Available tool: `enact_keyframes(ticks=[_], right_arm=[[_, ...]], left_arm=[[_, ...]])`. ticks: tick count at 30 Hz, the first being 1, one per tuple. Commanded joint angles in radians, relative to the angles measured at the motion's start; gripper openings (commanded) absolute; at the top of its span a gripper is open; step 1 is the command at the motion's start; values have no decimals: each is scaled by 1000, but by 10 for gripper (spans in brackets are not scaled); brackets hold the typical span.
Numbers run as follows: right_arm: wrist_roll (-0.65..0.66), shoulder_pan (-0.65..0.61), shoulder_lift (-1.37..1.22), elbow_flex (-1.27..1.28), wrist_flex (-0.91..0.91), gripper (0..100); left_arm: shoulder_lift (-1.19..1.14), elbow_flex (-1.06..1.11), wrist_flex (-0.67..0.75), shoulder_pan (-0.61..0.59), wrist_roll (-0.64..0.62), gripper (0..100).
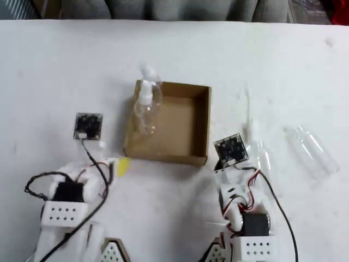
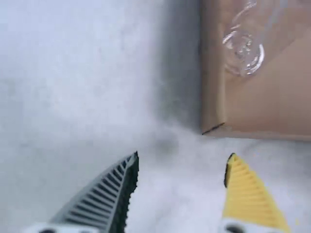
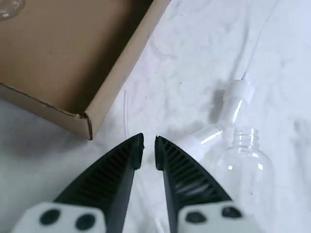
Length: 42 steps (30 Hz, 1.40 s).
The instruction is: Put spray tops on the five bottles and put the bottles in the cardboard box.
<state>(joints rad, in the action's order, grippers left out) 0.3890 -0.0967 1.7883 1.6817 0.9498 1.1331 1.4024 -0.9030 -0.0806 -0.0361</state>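
White table [image 1: 54,65] is seen from above, with an open cardboard box [image 1: 206,123] at its middle. Two topped bottles are laid inside along the box's left wall, one spray nozzle poking over the far rim. Right of the box, an uncapped bottle [image 3: 243,165] lies beside a loose spray top [image 3: 233,99]. Another clear bottle [image 1: 312,150], hard to make out, lies farther right. The left gripper [image 2: 183,156] is held with jaws wide apart near a box corner. The right gripper [image 3: 148,139] has its jaws almost together, with nothing gripped.
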Motion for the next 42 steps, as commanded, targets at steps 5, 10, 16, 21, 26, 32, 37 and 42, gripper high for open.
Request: enact_keyframes(ticks=[5,10,16,21,26,32,37,42], right_arm=[[9,71,12,-3,-19,15],[48,120,4,-77,-4,15],[172,285,2,-241,5,15],[258,378,-82,-333,-48,15],[296,449,-429,-508,-79,15],[354,458,-892,-801,220,15],[356,458,-1053,-984,455,15],[486,484,-1075,-987,651,15]], left_arm=[[24,77,57,-70,-5,142],[24,146,198,-67,-8,37],[24,158,195,-65,-5,21],[24,161,196,-64,-3,21],[24,164,198,-64,-3,23],[24,181,239,-64,-3,23],[24,181,239,-64,-3,23],[24,181,239,-64,-3,24]])
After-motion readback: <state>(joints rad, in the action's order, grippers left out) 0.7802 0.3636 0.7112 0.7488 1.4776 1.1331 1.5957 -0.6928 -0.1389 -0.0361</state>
